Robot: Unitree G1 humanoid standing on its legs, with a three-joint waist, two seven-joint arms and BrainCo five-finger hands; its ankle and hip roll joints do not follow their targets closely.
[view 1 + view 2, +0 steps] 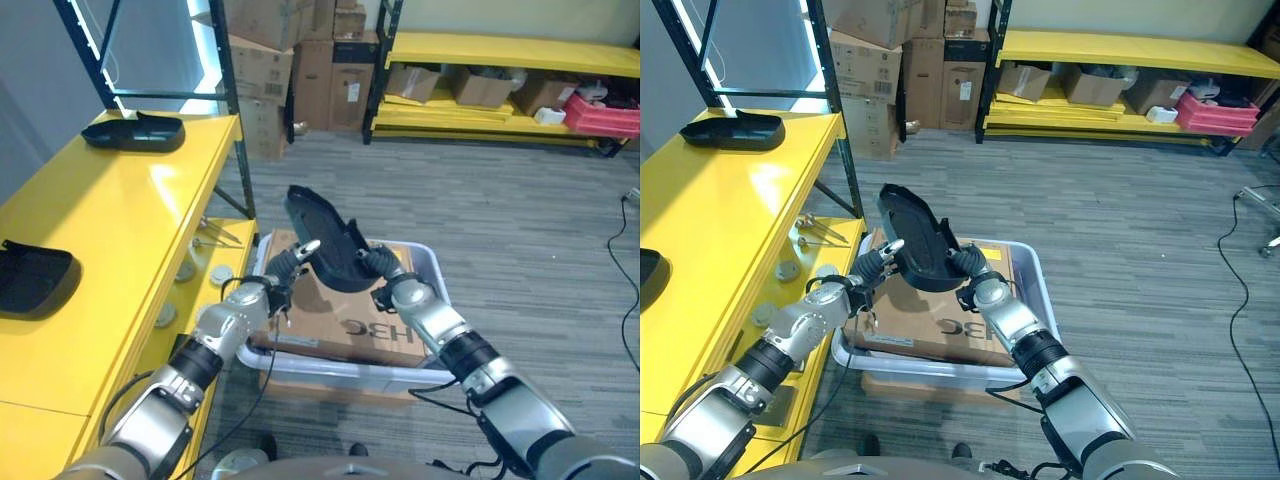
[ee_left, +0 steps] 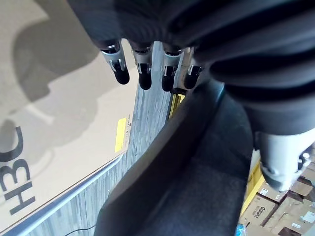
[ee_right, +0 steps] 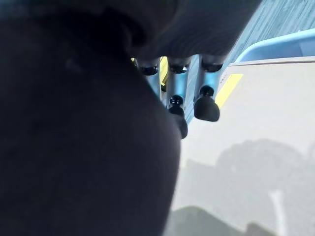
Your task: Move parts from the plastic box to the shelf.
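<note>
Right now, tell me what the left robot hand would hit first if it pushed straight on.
The black part it already holds with the right robot hand; the left robot hand is on it.

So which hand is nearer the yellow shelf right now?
Left. The left hand rests against the black part on the side nearest the yellow shelf; the right hand grips its far side.

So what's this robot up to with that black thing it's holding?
The robot is holding a black molded part with its right hand above a plastic box on the floor. Its open left hand rests against one edge and its right hand grips the other. A sheet of cardboard lies in the box beneath. Two similar black parts already sit on the yellow shelf to the robot's left, one near and one farther back.
</note>
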